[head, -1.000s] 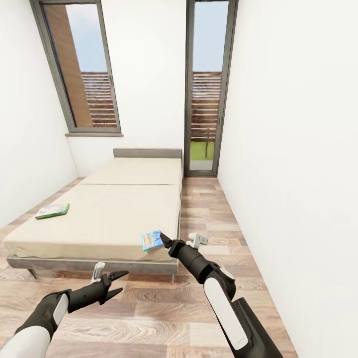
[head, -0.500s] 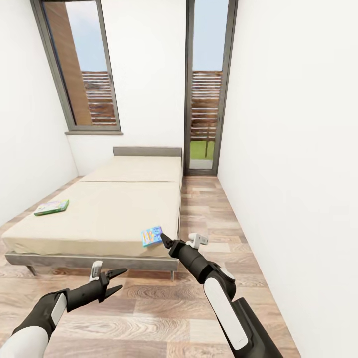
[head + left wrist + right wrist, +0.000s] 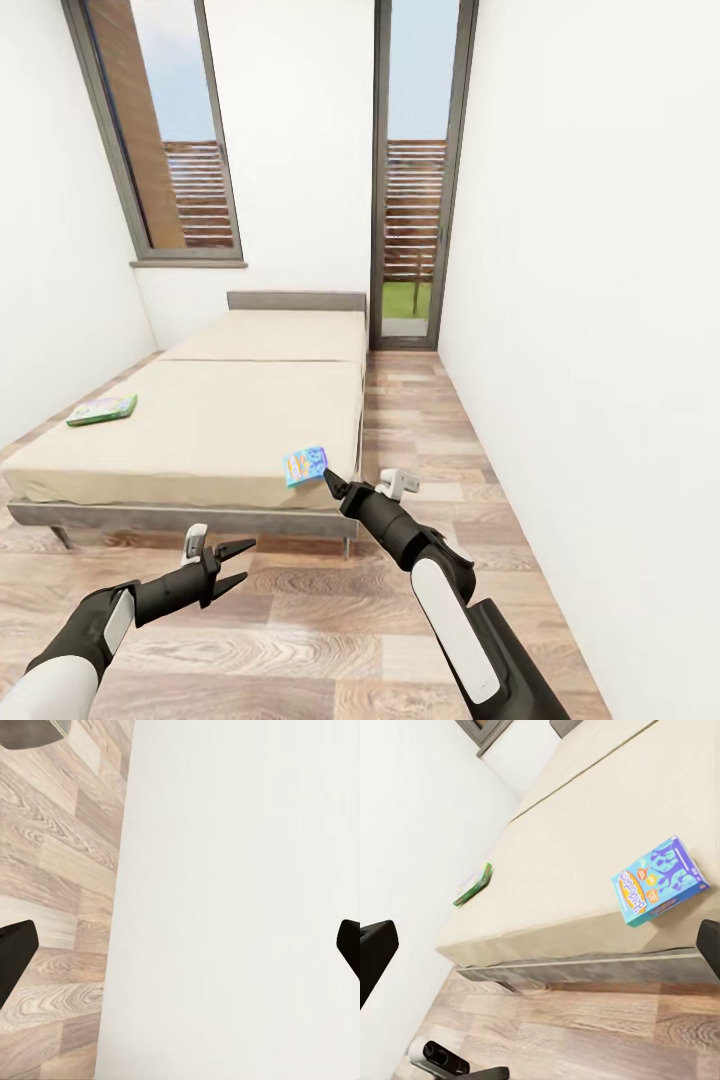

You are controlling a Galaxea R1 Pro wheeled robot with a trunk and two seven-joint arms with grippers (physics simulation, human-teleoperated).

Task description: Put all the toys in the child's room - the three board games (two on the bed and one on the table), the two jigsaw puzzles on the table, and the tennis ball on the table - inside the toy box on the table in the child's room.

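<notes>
Two board games lie on the bed [image 3: 230,420]. A small blue one [image 3: 306,465] rests at the mattress's near right corner, and a green-edged one [image 3: 102,409] lies near the left edge. My right gripper [image 3: 331,482] is open just short of the blue box [image 3: 660,879], not touching it. In the right wrist view the green box [image 3: 474,885] lies farther along the mattress [image 3: 577,832]. My left gripper [image 3: 238,560] hangs open and empty over the floor in front of the bed. The table, toy box, jigsaw puzzles and tennis ball are out of view.
A white wall [image 3: 590,330] runs close along the right, leaving a wood-plank aisle [image 3: 420,430] between it and the bed. Tall dark-framed windows [image 3: 415,200] stand behind the grey headboard [image 3: 296,302]. The left wrist view faces the wall [image 3: 240,900] and floor [image 3: 60,870].
The whole picture has shifted: bed and boxes sit slightly higher and smaller, so the camera moved. In the picture, the blue box now sits slightly higher beside my right gripper. Both grippers stay open.
</notes>
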